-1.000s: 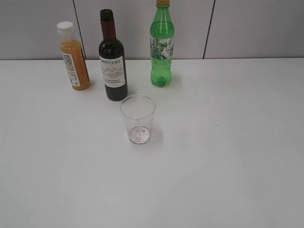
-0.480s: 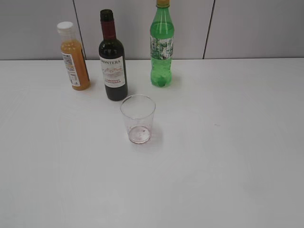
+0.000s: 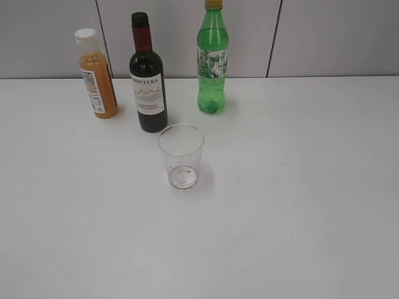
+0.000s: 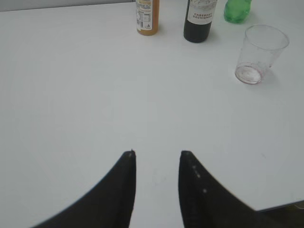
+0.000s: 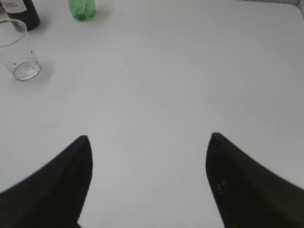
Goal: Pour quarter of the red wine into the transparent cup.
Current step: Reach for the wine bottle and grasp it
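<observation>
Pouring has not begun: the wine bottle (image 3: 148,81) stands behind the transparent cup (image 3: 181,156); the left pincer (image 4: 156,154), narrowly parted, and the right pincer (image 5: 148,137), wide apart, are empty; next, one must grasp the bottle.

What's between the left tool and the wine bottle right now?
Nothing: in the left wrist view only bare white table separates the left tool from the wine bottle. The transparent cup stands off to the right.
</observation>
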Controlling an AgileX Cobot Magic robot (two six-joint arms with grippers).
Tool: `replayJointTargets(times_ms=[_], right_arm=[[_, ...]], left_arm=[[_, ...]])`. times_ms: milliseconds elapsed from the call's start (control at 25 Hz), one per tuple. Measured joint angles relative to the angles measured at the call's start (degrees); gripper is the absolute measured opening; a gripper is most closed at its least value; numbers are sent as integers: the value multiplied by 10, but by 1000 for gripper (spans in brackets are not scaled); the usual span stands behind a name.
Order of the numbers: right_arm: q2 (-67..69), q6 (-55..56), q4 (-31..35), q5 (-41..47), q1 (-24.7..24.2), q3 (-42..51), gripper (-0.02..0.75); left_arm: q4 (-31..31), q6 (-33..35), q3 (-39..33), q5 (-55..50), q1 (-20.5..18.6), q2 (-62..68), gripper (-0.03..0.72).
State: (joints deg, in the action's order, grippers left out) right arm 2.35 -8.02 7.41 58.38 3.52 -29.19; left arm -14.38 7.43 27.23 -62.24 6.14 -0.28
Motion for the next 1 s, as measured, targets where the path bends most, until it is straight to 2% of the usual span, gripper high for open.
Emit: replayJointTargets(times_ms=[1000], right_arm=[[-25,0,-5,8,0,1,593]], left_arm=[[0,0,0,0,0,0,241]])
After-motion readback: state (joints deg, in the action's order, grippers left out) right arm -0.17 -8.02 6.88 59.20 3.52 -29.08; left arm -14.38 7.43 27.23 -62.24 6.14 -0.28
